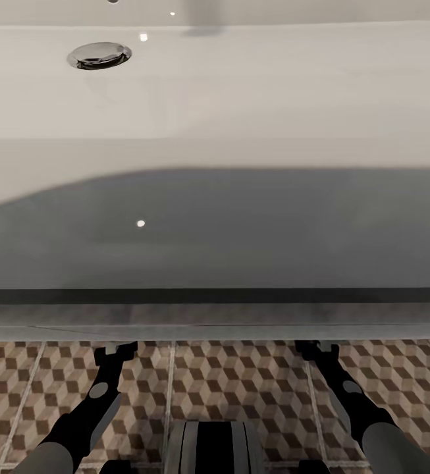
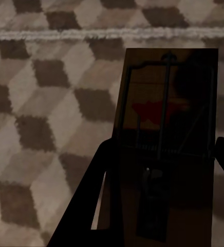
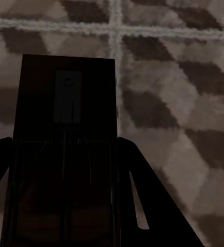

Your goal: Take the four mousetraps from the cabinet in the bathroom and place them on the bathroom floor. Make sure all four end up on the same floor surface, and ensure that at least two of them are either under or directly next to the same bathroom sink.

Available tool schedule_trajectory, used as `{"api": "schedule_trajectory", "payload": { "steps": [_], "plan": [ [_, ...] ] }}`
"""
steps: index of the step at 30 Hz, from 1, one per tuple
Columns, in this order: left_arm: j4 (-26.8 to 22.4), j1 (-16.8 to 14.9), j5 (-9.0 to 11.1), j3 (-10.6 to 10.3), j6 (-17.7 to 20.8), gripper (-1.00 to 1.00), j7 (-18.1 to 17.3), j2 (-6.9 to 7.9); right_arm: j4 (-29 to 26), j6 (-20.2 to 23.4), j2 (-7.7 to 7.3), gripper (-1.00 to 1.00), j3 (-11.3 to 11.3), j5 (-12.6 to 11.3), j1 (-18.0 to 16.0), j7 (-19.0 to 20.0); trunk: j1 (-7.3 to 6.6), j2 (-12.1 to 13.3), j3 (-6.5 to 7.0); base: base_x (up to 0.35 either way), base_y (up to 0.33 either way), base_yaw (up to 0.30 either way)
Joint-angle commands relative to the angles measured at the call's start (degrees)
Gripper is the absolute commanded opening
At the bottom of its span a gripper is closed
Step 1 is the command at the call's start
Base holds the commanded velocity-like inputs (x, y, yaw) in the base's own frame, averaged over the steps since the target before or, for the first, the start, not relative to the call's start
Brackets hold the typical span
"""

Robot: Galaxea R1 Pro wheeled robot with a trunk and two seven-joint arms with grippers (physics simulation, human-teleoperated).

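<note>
We're leaning right over the sink (image 1: 215, 85), its white basin spreading wide under our head camera, chrome drain (image 1: 99, 55) up near the far left corner. Below its front edge the bathroom floor (image 1: 241, 382) shows its brown-and-beige cubes, and both our arms reach down and forward, passing under that front edge so the grippers are hidden from above.

Down at the left wrist, our left gripper (image 2: 161, 170) has its dark fingers on either side of a mousetrap (image 2: 166, 118), clamped on the near end, wire frame and a red patch showing on the slab, tiles behind it.

Over at the right wrist, same picture: our right gripper (image 3: 66, 170) grips a second mousetrap (image 3: 68, 103) between its fingers, a pale metal plate on the slab, a grout crossing on the floor beyond.
</note>
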Motion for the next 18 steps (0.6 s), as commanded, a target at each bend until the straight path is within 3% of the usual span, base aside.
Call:
{"api": "schedule_trajectory", "payload": {
  "steps": [1,18],
  "plan": [
    [0.0,0.0,0.6,-0.5,-0.2,-1.00,0.4,0.04,0.0,-0.2,0.05,-1.00,-0.5,0.5,0.0,0.4,-0.01,0.0,-0.03,0.000,0.000,0.000],
    [-0.1,0.0,0.7,-0.5,-0.3,-1.00,0.4,-0.24,0.0,-0.3,0.09,-1.00,-0.4,1.0,0.0,0.4,0.02,0.0,-0.25,0.000,0.000,0.000]
  ]
}}
